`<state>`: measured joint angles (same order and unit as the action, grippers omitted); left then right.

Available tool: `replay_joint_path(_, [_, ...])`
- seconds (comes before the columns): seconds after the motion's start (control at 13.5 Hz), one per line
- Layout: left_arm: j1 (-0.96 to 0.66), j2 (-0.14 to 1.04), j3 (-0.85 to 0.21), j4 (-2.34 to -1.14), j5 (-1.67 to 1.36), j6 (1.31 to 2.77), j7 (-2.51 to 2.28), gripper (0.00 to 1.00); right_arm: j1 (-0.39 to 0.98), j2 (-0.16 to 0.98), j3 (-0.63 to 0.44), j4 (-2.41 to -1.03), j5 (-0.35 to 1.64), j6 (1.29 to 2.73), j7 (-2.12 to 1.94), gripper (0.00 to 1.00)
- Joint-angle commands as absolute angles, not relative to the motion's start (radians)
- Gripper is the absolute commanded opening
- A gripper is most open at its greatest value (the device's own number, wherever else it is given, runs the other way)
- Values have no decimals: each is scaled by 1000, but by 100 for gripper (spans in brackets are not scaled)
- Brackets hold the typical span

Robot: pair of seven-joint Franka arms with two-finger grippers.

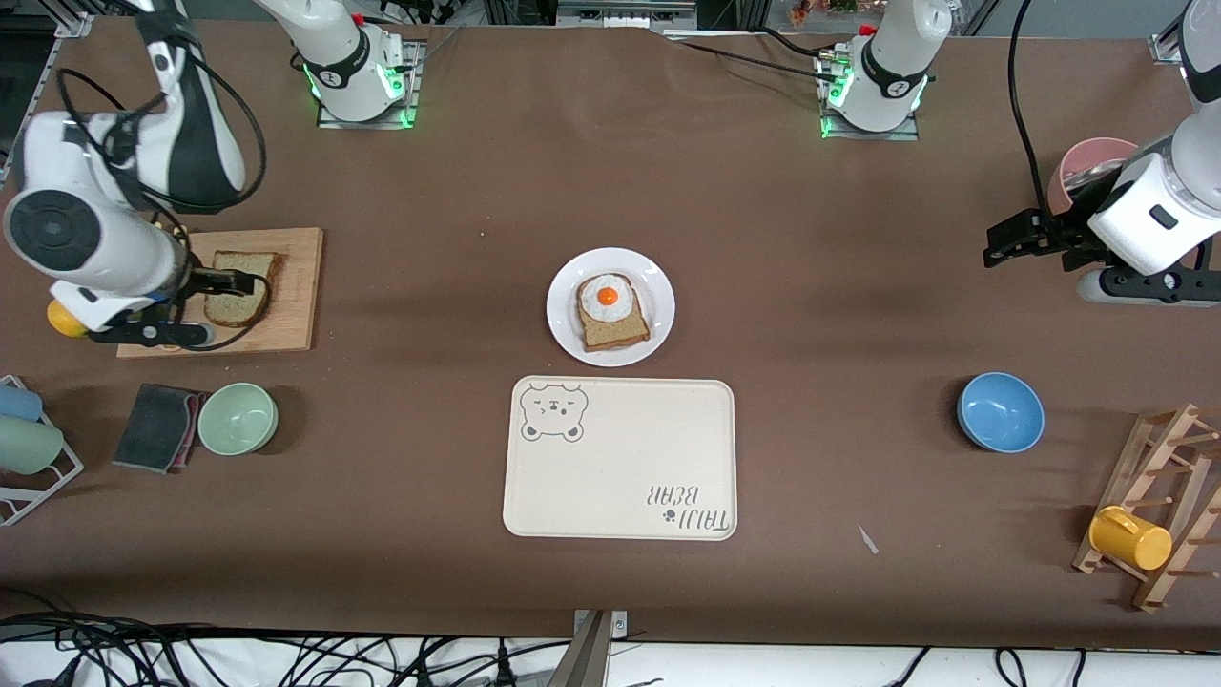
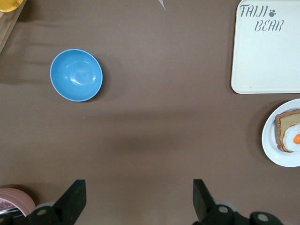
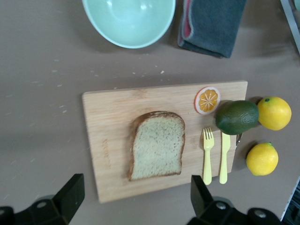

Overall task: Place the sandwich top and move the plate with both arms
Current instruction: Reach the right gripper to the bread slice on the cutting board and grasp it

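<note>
The sandwich top (image 1: pixel 234 307) (image 3: pixel 157 145), a plain brown bread slice, lies on a wooden cutting board (image 1: pixel 296 286) (image 3: pixel 108 122) at the right arm's end of the table. My right gripper (image 1: pixel 234 282) (image 3: pixel 136 180) hovers open over that slice, holding nothing. The white plate (image 1: pixel 658 286) (image 2: pixel 272 140) sits mid-table and carries a bread slice with a fried egg (image 1: pixel 610 310) (image 2: pixel 288 136). My left gripper (image 1: pixel 1013 239) (image 2: pixel 138 185) hangs open and empty over bare table at the left arm's end.
A cream bear-print tray (image 1: pixel 620 477) (image 2: pixel 267 61) lies nearer the camera than the plate. Blue bowl (image 1: pixel 1001 411) (image 2: pixel 76 75), green bowl (image 1: pixel 237 418) (image 3: pixel 129 18), grey cloth (image 1: pixel 153 427), pink cup (image 1: pixel 1087 162) and mug rack (image 1: pixel 1154 506) stand around. Avocado (image 3: pixel 236 117), lemons (image 3: pixel 274 112) and yellow cutlery (image 3: pixel 207 154) crowd the board's end.
</note>
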<state>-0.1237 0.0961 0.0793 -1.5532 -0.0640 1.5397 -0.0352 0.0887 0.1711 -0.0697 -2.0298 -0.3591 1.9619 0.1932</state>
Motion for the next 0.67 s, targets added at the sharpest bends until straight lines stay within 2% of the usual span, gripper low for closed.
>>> replay_joint_path(0.0, [-127,87,81,-1552,-41,1543,-37,100,100,138,-67,-2198,-538,2125,343,100])
replay_joint_path(0.3, [-129,87,80,-1551,-41,1543,-37,100,95,199,-86,-2316,-541,2363,413,97])
replay_joint_path(0.37, [-127,87,81,-1551,-41,1543,-37,100,95,213,-89,-2325,-549,2374,434,89])
replay_joint_path(0.59, [-127,87,81,-1551,-41,1543,-37,100,95,245,-91,-2327,-568,2375,465,76])
